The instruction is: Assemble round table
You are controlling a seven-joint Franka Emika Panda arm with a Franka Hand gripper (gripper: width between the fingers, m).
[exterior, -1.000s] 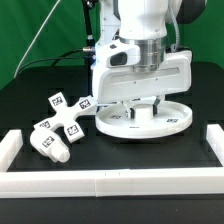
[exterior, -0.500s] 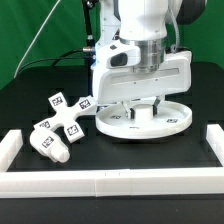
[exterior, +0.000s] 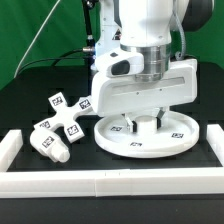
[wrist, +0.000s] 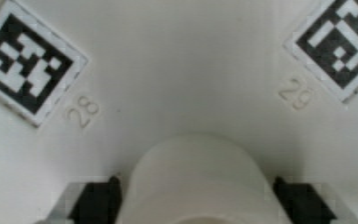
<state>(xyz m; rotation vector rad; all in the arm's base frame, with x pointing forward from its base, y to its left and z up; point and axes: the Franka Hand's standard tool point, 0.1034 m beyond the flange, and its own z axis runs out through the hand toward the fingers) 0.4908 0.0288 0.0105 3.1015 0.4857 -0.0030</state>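
My gripper [exterior: 149,119] pinched narrowly on the hub [wrist: 190,178] of the disc [exterior: 186,137], which sat at the exterior view's right of the leg [exterior: 50,147] (cross base [exterior: 68,108] just beside it). I judged it best to keep the disc level and move slowly.

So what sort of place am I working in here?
Most likely a robotics lab bench: a black table edged by a white rail frame, tagged white parts such as the round disc, and a green backdrop.

embossed "28" [wrist: 82,112] beside a square tag [wrist: 30,62] on the disc [wrist: 176,70], second number [wrist: 297,93] unclear
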